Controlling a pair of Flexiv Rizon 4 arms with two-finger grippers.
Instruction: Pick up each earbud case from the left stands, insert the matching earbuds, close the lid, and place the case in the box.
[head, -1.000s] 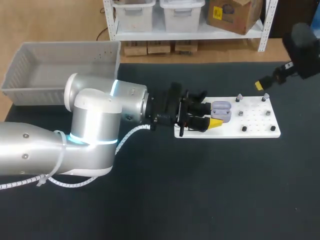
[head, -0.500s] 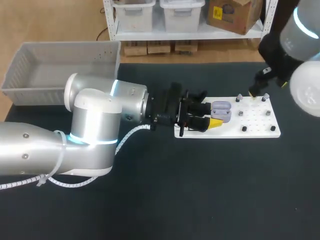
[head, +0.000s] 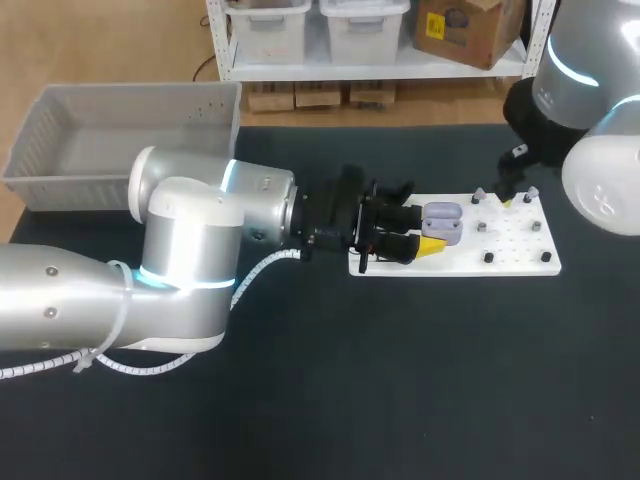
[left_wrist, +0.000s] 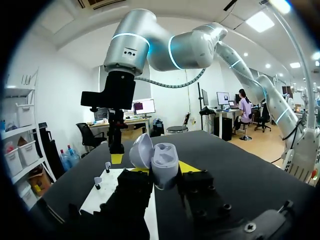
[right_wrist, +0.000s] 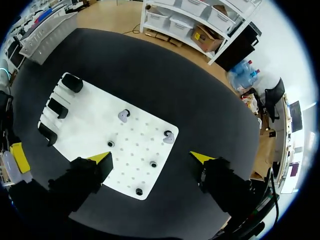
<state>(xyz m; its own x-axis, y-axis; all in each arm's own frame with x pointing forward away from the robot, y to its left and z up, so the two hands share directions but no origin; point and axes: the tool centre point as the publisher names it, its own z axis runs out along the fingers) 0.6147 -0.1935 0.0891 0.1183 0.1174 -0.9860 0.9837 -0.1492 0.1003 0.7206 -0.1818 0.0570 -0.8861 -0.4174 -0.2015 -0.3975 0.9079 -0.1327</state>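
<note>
My left gripper (head: 418, 236) is shut on a lavender earbud case (head: 443, 222) over the left part of the white board (head: 510, 262). In the left wrist view the case (left_wrist: 164, 159) sits upright between my yellow-tipped fingers with its lid (left_wrist: 141, 150) swung open. Two lavender earbuds (right_wrist: 123, 116) (right_wrist: 169, 136) stand on pegs on the board (right_wrist: 132, 150). My right gripper (right_wrist: 151, 158) hangs open above them. In the head view it (head: 510, 190) is over the board's back edge, near the earbuds (head: 479, 194) (head: 531, 194).
A grey box (head: 60, 170) stands at the table's back left corner. Three black stands (right_wrist: 57, 107) line one end of the board, and several small black pegs (right_wrist: 153, 164) dot its other half. Around the board lies dark table surface (head: 400, 380).
My right arm has swung in from the far right and come over the back edge of the board. The left arm and the case it holds have not moved.
</note>
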